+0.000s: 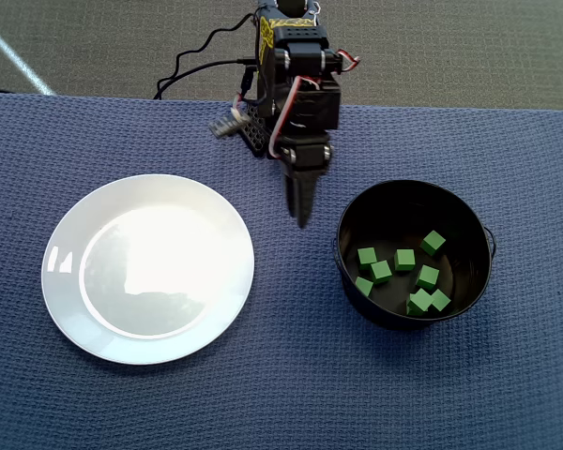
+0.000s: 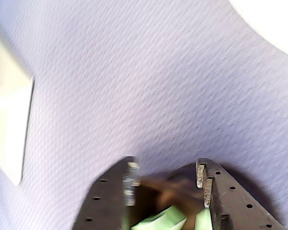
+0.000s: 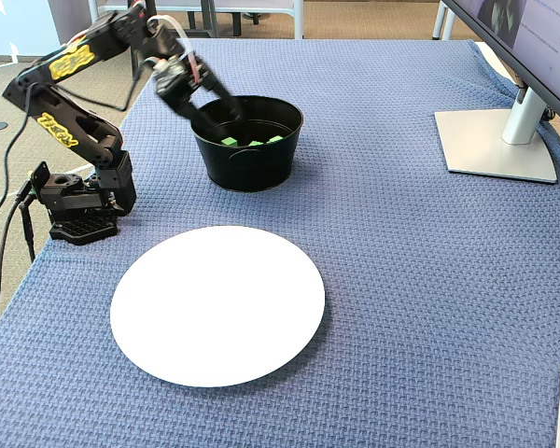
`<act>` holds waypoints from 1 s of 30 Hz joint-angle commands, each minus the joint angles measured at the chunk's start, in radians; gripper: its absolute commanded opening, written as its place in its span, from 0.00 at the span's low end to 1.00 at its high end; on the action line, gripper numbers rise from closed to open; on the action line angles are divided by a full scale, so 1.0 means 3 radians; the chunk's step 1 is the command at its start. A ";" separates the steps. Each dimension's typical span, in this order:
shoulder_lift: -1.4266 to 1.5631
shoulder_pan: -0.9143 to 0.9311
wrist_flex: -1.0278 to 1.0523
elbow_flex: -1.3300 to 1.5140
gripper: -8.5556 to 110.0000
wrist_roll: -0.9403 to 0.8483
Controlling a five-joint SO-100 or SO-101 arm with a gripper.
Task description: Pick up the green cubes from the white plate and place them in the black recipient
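The plate (image 1: 75, 309) beside the pot (image 1: 352, 217) is bare; all visible cubes (image 1: 404, 260) lie inside the pot. The end effector (image 1: 302, 217), narrow and empty, hangs just beside the pot's rim, its work seemingly finished.

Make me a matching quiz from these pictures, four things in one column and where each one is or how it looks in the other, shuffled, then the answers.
Things:
1. white plate
2. green cubes
3. black pot
4. gripper

States:
A. lying inside the pot
B. empty, left of the arm in the overhead view
C. empty-jawed, between plate and pot in the overhead view
D. on the blue cloth, right of the plate in the overhead view

Pairs: 1-B, 2-A, 3-D, 4-C
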 commanded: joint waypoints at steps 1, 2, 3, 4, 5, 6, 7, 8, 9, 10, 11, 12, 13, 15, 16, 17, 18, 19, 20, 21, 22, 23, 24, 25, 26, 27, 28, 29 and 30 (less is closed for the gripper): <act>0.0547 0.0245 -0.0107 0.0649 0.07 0.0164; 0.0675 0.0266 -0.0107 0.0772 0.07 0.0286; 0.0798 0.0286 -0.0102 0.0885 0.07 0.0399; 0.0910 0.0317 -0.0082 0.0992 0.07 0.0522; 0.1018 0.0343 -0.0056 0.1099 0.07 0.0639; 0.1130 0.0358 -0.0041 0.1202 0.07 0.0726; 0.1232 0.0358 -0.0010 0.1289 0.07 0.0752; 0.1319 0.0343 0.0026 0.1365 0.07 0.0757; 0.1411 0.0343 0.0041 0.1442 0.07 0.0787; 0.1514 0.0353 0.0036 0.1534 0.07 0.0823; 0.1600 0.0378 0.0020 0.1626 0.07 0.0869; 0.1682 0.0414 0.0015 0.1708 0.07 0.0915; 0.1759 0.0440 0.0046 0.1774 0.07 0.0936; 0.1907 0.0486 0.0072 0.1902 0.07 0.0900; 0.1958 0.0506 0.0061 0.1979 0.07 0.0869; 0.2004 0.0516 0.0036 0.2071 0.07 0.0864; 0.2035 0.0516 0.0005 0.2158 0.07 0.0859; 0.2056 0.0522 -0.0026 0.2224 0.07 0.0864; 0.2076 0.0527 -0.0051 0.2281 0.07 0.0869; 0.2132 0.0522 -0.0066 0.2342 0.07 0.0869; 0.2173 0.0511 -0.0061 0.2403 0.07 0.0854; 0.2178 0.0511 -0.0051 0.2444 0.07 0.0849; 0.2178 0.0511 -0.0036 0.2459 0.07 0.0833; 0.2183 0.0516 -0.0031 0.2459 0.07 0.0833; 0.2183 0.0522 -0.0026 0.2449 0.07 0.0833; 0.2188 0.0522 -0.0020 0.2449 0.07 0.0823; 0.2194 0.0506 -0.0010 0.2454 0.07 0.0808; 0.2194 0.0501 -0.0010 0.2465 0.07 0.0803; 0.2194 0.0496 -0.0010 0.2470 0.07 0.0803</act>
